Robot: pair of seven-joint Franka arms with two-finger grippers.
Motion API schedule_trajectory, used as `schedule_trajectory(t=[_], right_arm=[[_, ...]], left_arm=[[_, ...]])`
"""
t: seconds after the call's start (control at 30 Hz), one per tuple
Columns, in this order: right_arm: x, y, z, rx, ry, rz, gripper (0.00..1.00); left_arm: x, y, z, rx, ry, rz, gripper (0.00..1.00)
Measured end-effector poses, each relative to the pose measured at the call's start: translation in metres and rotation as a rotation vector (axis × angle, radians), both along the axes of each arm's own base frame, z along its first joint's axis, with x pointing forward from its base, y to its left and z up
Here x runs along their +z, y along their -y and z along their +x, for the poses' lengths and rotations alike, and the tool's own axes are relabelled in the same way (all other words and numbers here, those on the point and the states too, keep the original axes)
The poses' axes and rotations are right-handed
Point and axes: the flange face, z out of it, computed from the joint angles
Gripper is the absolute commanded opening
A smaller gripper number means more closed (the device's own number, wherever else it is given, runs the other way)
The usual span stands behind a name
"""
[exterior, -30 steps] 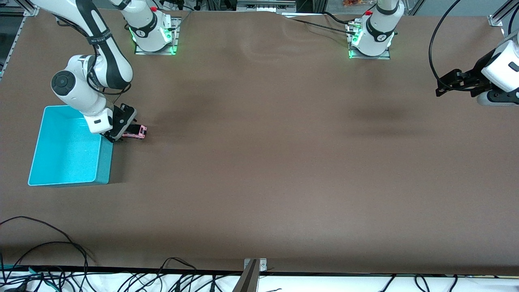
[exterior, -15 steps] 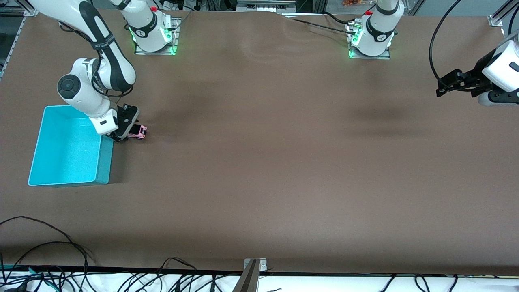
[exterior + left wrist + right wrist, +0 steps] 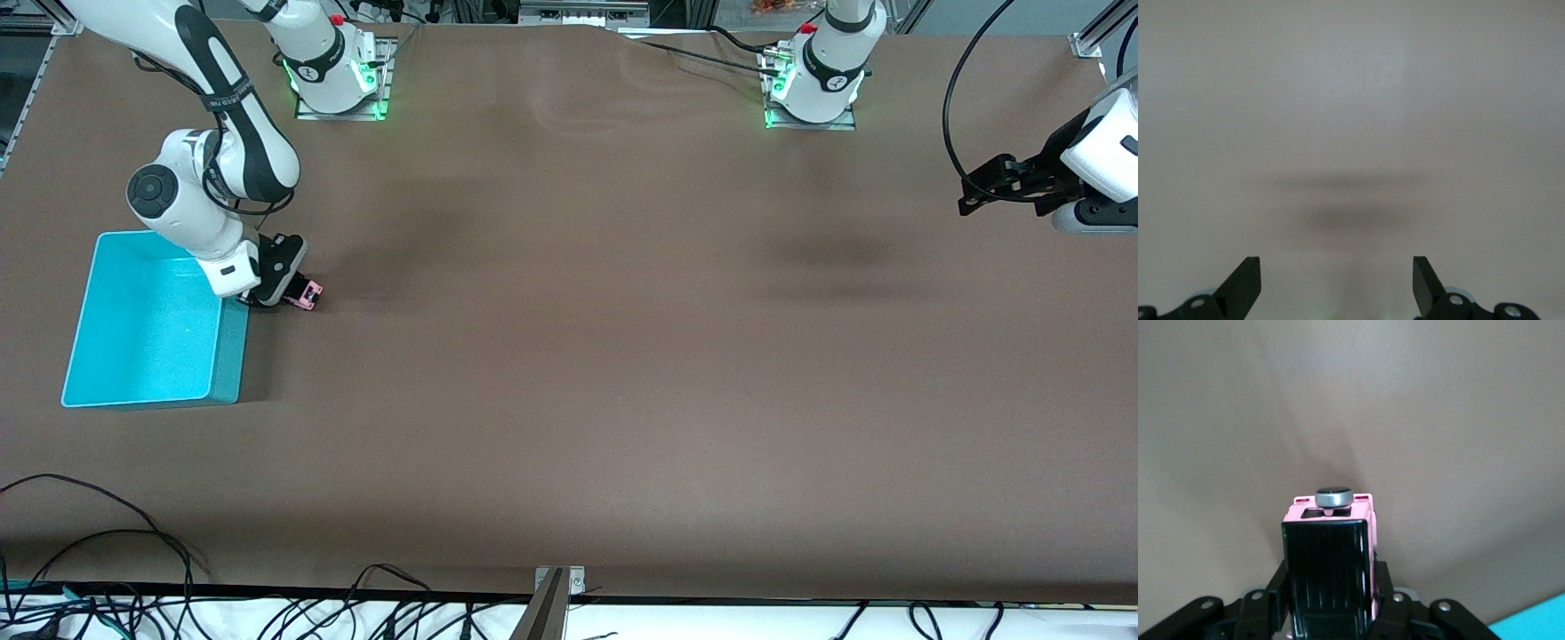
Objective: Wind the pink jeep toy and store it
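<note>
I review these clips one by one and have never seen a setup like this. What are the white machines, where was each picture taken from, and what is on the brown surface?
The white machines are two robot arms bolted along one edge of a brown table. Each ends in a two-finger gripper. The wide picture comes from a high camera facing the arms. The other two come from small cameras mounted on each arm's wrist, looking down past the fingers.

The right gripper is down at the table, shut on the pink jeep toy, a tiny car with a black roof. The right wrist view shows it up close, clamped between the fingers. Beside it, at the right arm's end of the table, stands a turquoise bin.

The left gripper waits open above its end of the table, holding nothing.
</note>
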Motion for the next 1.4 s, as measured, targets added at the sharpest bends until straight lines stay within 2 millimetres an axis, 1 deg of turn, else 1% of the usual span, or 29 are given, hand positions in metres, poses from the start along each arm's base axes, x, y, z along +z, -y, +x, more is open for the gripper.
schedule_trajectory(t=[0.1, 0.2, 0.3, 0.43, 0.53, 0.63, 0.7, 0.77, 0.87, 0.97, 1.1, 1.27, 1.4], right_arm=[[0.018, -0.003, 0.008, 0.007, 0.023, 0.001, 0.11], [0.044, -0.005, 0.017, 0.021, 0.026, 0.004, 0.11], [0.081, -0.007, 0.03, 0.048, 0.014, 0.007, 0.11], [0.126, -0.006, 0.041, 0.09, -0.008, 0.011, 0.11], [0.151, 0.003, 0.047, 0.128, -0.02, 0.012, 0.11], [0.162, 0.022, 0.05, 0.164, -0.02, 0.011, 0.11], [0.165, 0.039, 0.05, 0.189, -0.02, 0.009, 0.11], [0.163, 0.056, 0.048, 0.211, -0.026, 0.009, 0.11], [0.153, 0.084, 0.044, 0.232, -0.044, 0.01, 0.11], [0.143, 0.105, 0.041, 0.256, -0.063, 0.012, 0.11], [0.129, 0.122, 0.038, 0.275, -0.087, 0.016, 0.11], [0.112, 0.134, 0.035, 0.284, -0.11, 0.019, 0.11], [0.092, 0.145, 0.034, 0.289, -0.117, 0.015, 0.11]], left_arm=[[0.0, 0.0, 0.0, 0.0, 0.0, 0.0, 1.0], [0.0, 0.0, 0.0, 0.0, 0.0, 0.0, 1.0], [0.0, 0.0, 0.0, 0.001, 0.0, 0.0, 1.0], [0.0, 0.0, 0.0, 0.001, 0.0, 0.0, 1.0], [0.0, 0.0, 0.0, 0.001, 0.001, 0.0, 1.0], [0.0, 0.0, 0.0, 0.001, 0.001, 0.0, 1.0], [0.0, 0.0, 0.0, 0.001, 0.001, 0.0, 1.0], [0.0, 0.0, 0.0, 0.001, 0.001, 0.0, 1.0], [0.0, 0.0, 0.0, 0.001, 0.001, 0.0, 1.0], [0.0, 0.0, 0.0, 0.001, 0.001, 0.0, 1.0], [0.0, 0.0, 0.0, 0.0, 0.001, 0.001, 1.0], [0.0, 0.0, 0.0, -0.002, 0.0, 0.009, 1.0], [0.0, 0.001, 0.0, -0.004, 0.0, 0.01, 1.0]])
